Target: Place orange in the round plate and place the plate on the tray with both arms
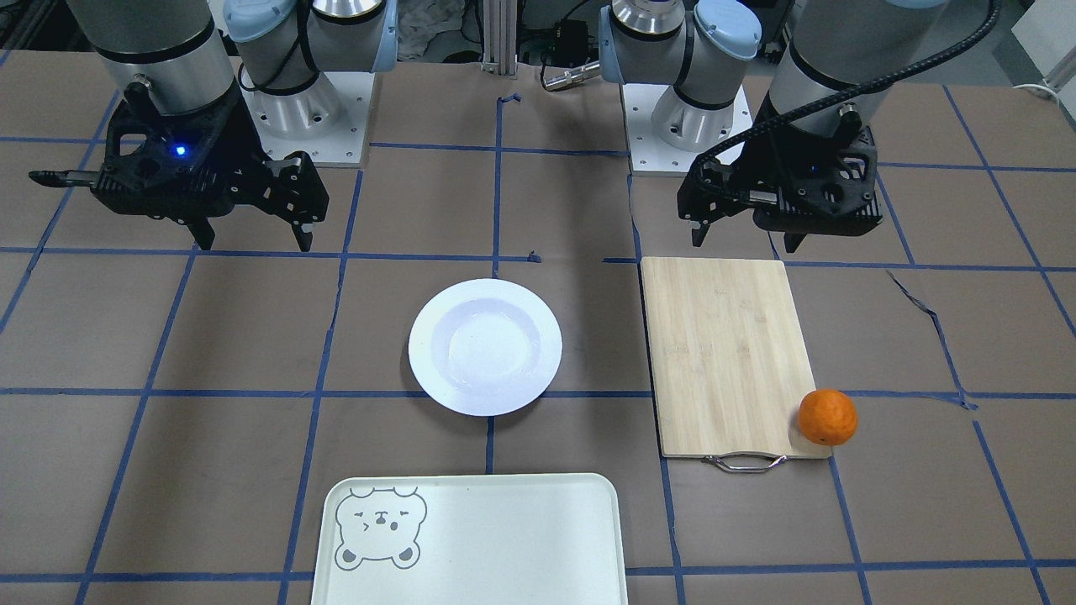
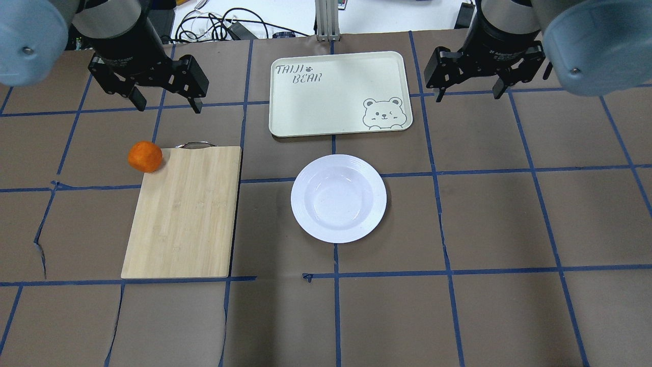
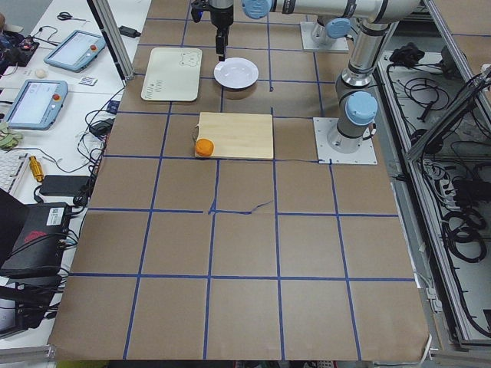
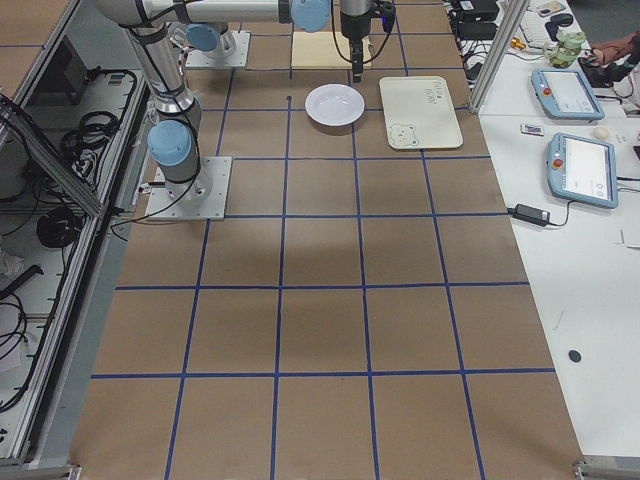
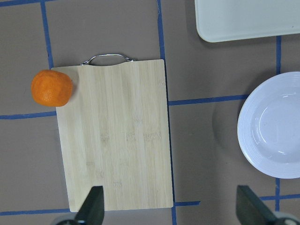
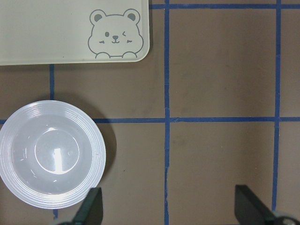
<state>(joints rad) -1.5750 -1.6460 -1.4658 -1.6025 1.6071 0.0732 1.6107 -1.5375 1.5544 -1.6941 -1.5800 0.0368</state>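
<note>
Jaws spread and empty, the left gripper (image 2: 168,104) is hovering upper left, likely to fetch the orange (image 2: 145,156) at the cutting board's (image 2: 183,214) corner, while the equally spread right gripper (image 2: 467,94) is flanking the tray (image 2: 331,86) above the empty round plate (image 2: 301,204) mid-frame.

Orange (image 2: 145,156) beside board (image 2: 183,211) (plate (image 2: 338,199) near tray (image 2: 336,81))

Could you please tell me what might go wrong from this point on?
1. The orange sits right at a corner of the cutting board; being round, it might roll away when the open left gripper closes on it.
2. The round plate is glossy and lies flat on the table, so a grip could slip on its low rim.
3. Its centre is shallow: if the right gripper and the left one lift unevenly toward the tray, the orange may roll out.
</note>
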